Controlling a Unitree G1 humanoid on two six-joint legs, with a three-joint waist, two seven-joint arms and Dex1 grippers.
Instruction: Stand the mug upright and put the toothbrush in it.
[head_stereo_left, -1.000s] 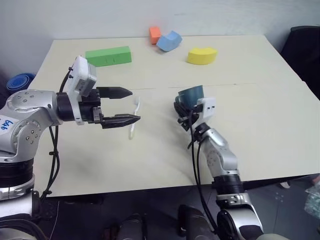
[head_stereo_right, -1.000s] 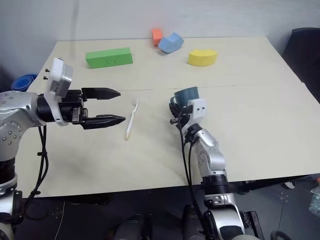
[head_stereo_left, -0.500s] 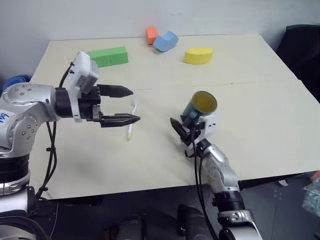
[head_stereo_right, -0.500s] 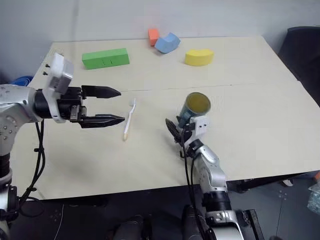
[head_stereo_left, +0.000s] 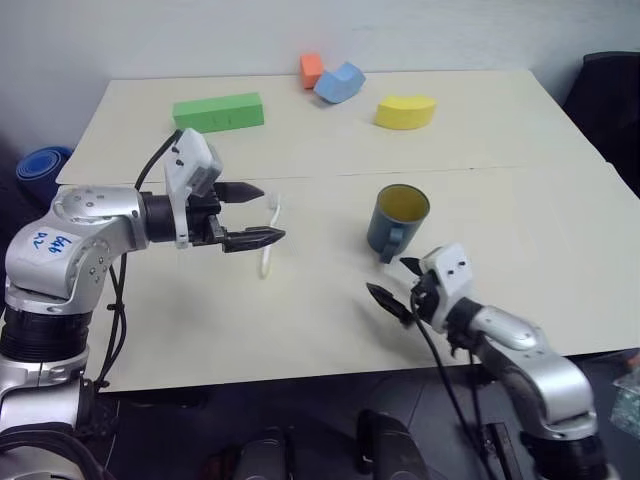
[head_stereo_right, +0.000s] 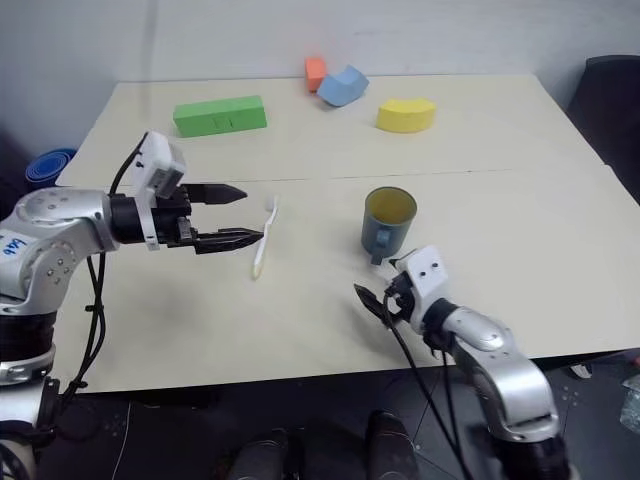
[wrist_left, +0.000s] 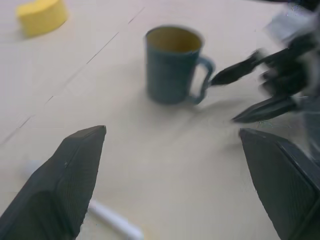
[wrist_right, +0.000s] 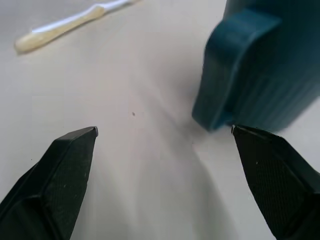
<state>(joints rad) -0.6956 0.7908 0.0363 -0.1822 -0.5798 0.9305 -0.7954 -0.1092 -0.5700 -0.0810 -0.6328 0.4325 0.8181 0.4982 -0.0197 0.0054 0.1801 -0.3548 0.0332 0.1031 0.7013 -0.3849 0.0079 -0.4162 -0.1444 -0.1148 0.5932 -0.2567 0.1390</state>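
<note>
The mug (head_stereo_left: 397, 219), a dark teal cylinder with a yellow inside and a loop handle, is seen standing upright near the middle of the pale matte surface (head_stereo_left: 520, 230), handle turned toward the robot. The toothbrush (head_stereo_left: 269, 238), slim, white, with a pale bristle head, is laid flat on the surface to the left of the mug, well apart from it. The left claw (head_stereo_left: 262, 214) is held well above the surface, to the left of the toothbrush, with its black tapered fingers spread apart and nothing between them. The right claw (head_stereo_left: 397, 283) is held near the mug on the robot's side, not touching it, fingers wide apart and empty; finely ribbed pads are seen in the right wrist view. Along the far edge, soft-looking foam shapes are placed: a green rectangular block (head_stereo_left: 218, 111), a small orange block (head_stereo_left: 310, 69), a curved light blue block (head_stereo_left: 339, 82) and a curved yellow block (head_stereo_left: 405, 111).
</note>
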